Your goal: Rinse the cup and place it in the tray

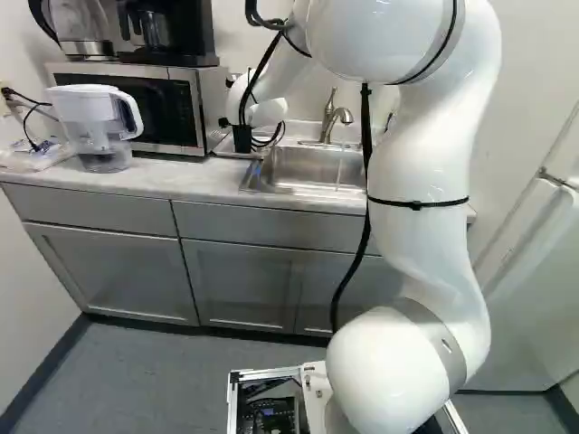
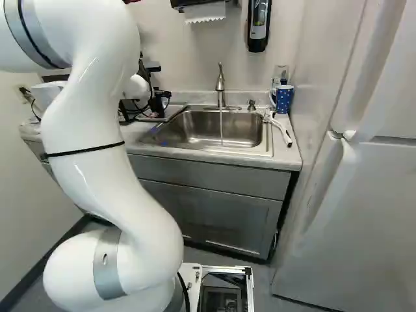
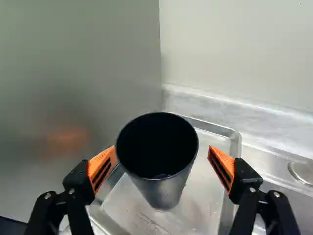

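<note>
In the right base view my gripper [image 2: 156, 103] is at the tray's end beside the sink, partly behind the arm. In the wrist view the gripper [image 3: 163, 164] stands open, one finger on each side of the black cup [image 3: 164, 192]. One orange pad [image 3: 102, 166] is close against the cup's side; a gap separates the other pad [image 3: 222, 165] from it. The cup is upright, mouth up, its dark inside visible, on the metal tray [image 3: 208, 208]. Small wet-looking spots show on the tray.
Water runs from the faucet [image 2: 220, 88] into the sink [image 2: 244, 129]. Beside the tray rises the microwave [image 1: 176, 113]. A water pitcher [image 1: 90, 117] stands farther along the counter. A blue dotted mug [image 2: 284, 99] and white brush [image 2: 281, 127] are past the sink.
</note>
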### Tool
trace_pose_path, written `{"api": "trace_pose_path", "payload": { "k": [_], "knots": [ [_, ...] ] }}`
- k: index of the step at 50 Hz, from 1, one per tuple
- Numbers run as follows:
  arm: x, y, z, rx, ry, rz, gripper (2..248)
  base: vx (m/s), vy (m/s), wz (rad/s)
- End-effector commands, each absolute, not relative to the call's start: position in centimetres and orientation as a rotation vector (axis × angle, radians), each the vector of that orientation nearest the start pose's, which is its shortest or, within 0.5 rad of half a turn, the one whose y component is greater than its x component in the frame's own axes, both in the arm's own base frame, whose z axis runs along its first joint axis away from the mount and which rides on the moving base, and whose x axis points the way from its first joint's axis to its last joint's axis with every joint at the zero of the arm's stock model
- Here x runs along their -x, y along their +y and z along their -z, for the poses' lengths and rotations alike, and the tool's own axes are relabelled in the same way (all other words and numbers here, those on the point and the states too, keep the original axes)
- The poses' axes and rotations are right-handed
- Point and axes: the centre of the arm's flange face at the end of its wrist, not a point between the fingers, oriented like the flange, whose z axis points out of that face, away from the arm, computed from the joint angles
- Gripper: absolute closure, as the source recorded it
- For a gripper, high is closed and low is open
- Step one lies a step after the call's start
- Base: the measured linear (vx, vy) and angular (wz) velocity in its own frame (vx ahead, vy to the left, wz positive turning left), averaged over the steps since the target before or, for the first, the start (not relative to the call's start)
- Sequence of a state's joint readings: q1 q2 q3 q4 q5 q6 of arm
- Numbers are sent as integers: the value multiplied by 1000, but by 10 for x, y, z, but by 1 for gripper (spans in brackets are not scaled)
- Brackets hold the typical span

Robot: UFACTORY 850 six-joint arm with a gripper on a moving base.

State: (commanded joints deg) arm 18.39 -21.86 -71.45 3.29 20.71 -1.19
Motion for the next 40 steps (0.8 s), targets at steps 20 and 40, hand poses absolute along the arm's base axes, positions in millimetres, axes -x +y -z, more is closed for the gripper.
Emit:
{"api": "trace_pose_path", "payload": {
  "k": [20,40],
  "knots": [
    [-616,203,-557,2368,-326,1728,3,0,0,0],
    [-614,202,-580,2331,-320,1770,3,0,0,0]
  ]
}}
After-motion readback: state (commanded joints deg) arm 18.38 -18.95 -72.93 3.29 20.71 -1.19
